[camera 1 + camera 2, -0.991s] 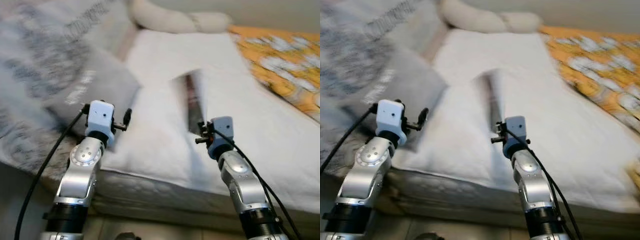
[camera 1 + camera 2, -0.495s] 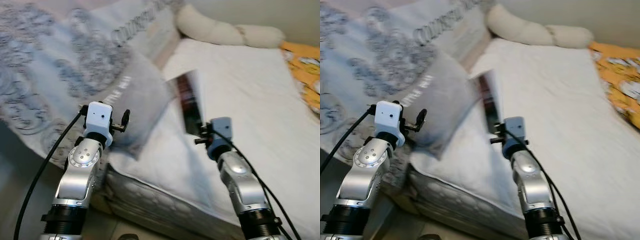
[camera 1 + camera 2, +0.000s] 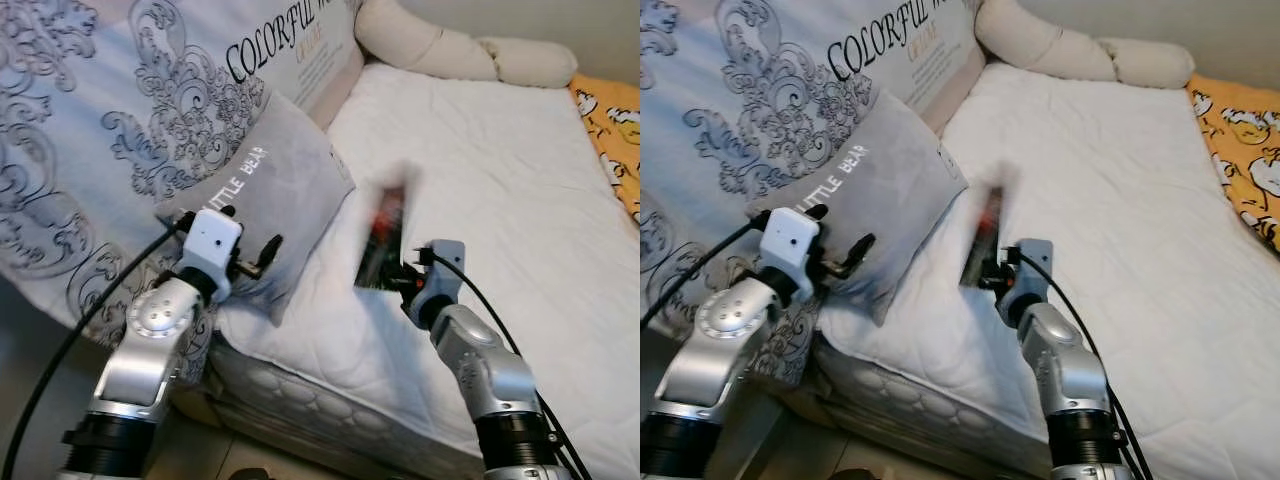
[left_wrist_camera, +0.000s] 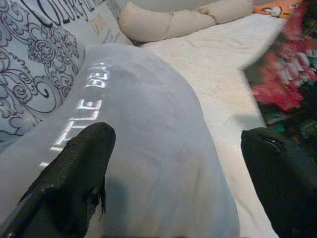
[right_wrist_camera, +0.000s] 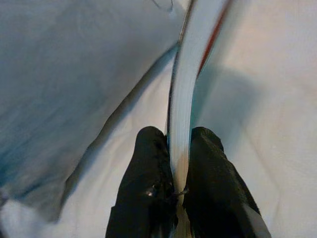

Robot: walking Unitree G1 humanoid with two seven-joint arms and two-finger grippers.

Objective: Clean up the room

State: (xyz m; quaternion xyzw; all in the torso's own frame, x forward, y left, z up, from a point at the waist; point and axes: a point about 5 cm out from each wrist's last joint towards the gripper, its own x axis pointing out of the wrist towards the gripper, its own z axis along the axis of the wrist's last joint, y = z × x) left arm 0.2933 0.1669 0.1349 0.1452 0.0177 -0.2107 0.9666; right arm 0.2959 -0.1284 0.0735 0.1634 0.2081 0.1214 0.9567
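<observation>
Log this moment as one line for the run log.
right tool: shut on book, held above white bed | left tool: open, at grey pillow

Both arms are brushed silver with round jointed segments and black collars down near the base, each with a thin black cable looping off the wrist. The left gripper (image 3: 262, 252) has a boxy white wrist block; the right gripper (image 3: 988, 272) has a grey-blue one. Fingers (image 4: 74, 173) are chunky matte black.

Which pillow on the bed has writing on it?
The grey pillow nearest the left end effector, printed LITTLE BEAR; the cream bolster by the wall is plain.
</observation>
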